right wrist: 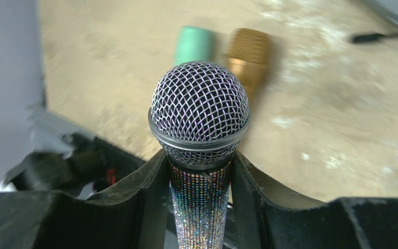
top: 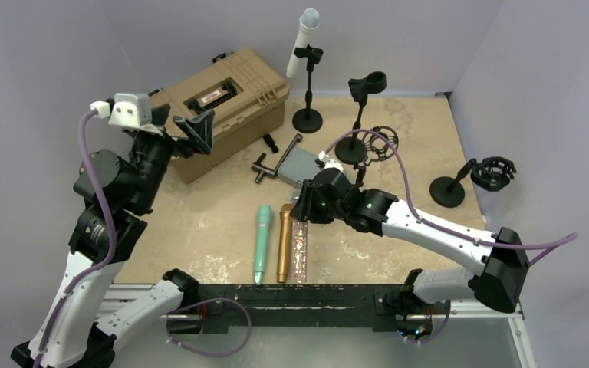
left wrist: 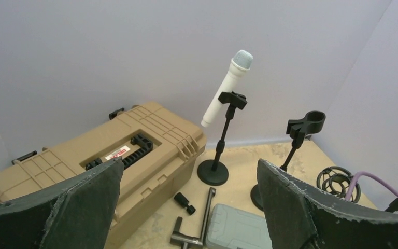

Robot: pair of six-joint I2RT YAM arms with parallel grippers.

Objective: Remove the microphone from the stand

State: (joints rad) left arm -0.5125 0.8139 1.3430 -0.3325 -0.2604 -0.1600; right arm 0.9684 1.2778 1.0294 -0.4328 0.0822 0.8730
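Two microphones are on the near part of the table: a green microphone [top: 263, 244] and a gold microphone [top: 284, 241]; a glitter microphone [right wrist: 199, 104] is held above the table. The right gripper [right wrist: 199, 162] presses its fingers on the glitter handle, under the mesh head. The left gripper [left wrist: 190, 164] is spread wide and holds nothing, raised near the tan case [left wrist: 150, 135]. The white microphone [left wrist: 227, 88] sits tilted in the clip of its stand [left wrist: 220, 142] at the back.

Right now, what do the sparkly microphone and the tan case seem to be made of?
The sparkly microphone: grille looks like shiny woven metal mesh; the handle seems coated in iridescent glitter or tiny rhinestones, core hidden. The tan case: probably moulded matte plastic, judging by its ribbed lid.
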